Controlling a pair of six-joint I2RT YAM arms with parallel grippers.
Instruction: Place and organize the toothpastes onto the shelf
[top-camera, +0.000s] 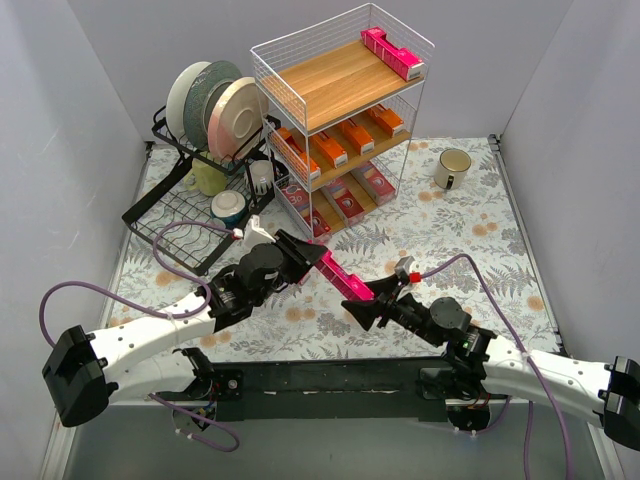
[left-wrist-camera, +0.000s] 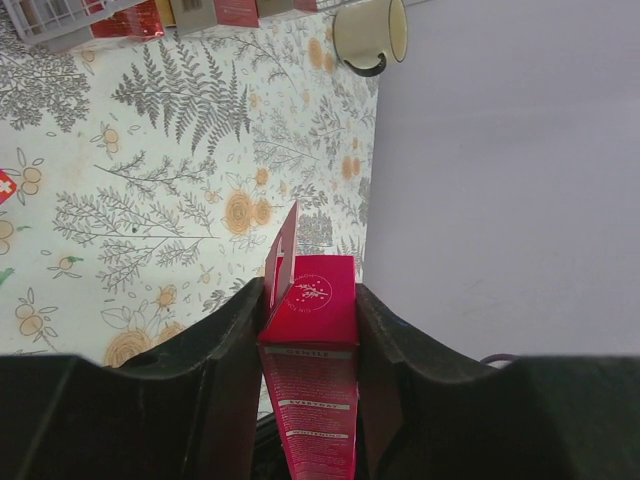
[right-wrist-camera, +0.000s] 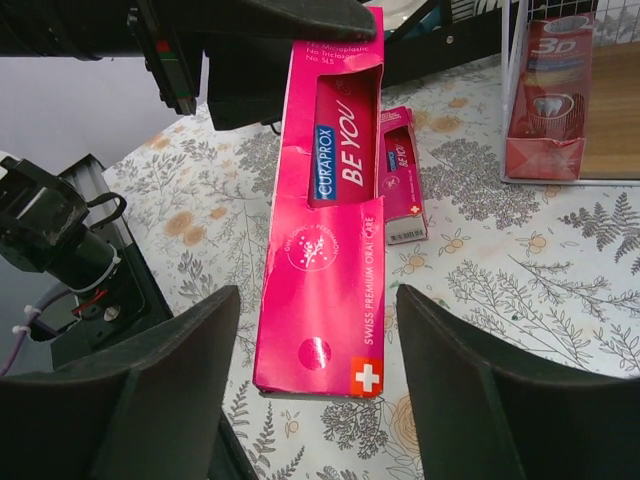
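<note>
Left hand (left-wrist-camera: 307, 300) is clamped on one pink toothpaste carton (right-wrist-camera: 330, 200) up off the desk (top-camera: 450, 230). Right hand (right-wrist-camera: 315, 300) is wide open either side of it, not gripping. A second pink carton (right-wrist-camera: 400, 175) lies on the desk, and the shelf (top-camera: 340, 90) has four orange cartons (top-camera: 357, 133) on its middle tier.

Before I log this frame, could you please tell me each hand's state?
Left hand: closed on the pink toothpaste carton.
Right hand: open around that carton's other end.
</note>
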